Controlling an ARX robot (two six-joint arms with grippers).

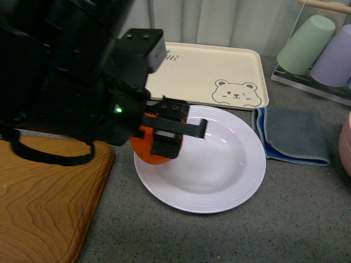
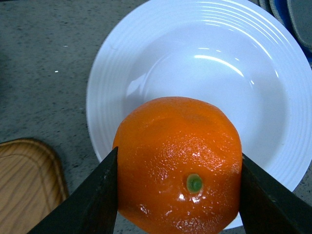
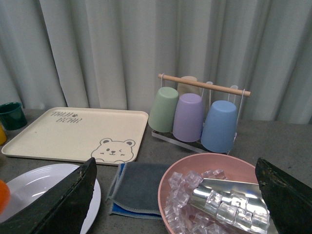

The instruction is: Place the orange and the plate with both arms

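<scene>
My left gripper (image 1: pixel 167 131) is shut on the orange (image 1: pixel 147 152), a bright mandarin with a green stem dot, and holds it over the near-left rim of the white plate (image 1: pixel 230 186). In the left wrist view the orange (image 2: pixel 178 163) sits between both black fingers, above the plate (image 2: pixel 161 63). My right gripper (image 3: pixel 175 204) is open and empty, raised in front of the pink bowl; it is not in the front view. The plate's edge (image 3: pixel 44 180) and a sliver of the orange (image 3: pixel 3 195) show in the right wrist view.
A wooden board (image 1: pixel 44 203) lies left of the plate. A cream bear tray (image 1: pixel 219 71) is behind it, a grey-blue cloth (image 1: pixel 296 134) to its right. A pink bowl of ice cubes (image 3: pixel 214 195) with a metal scoop and a rack of upturned cups (image 3: pixel 195 114) stand further right.
</scene>
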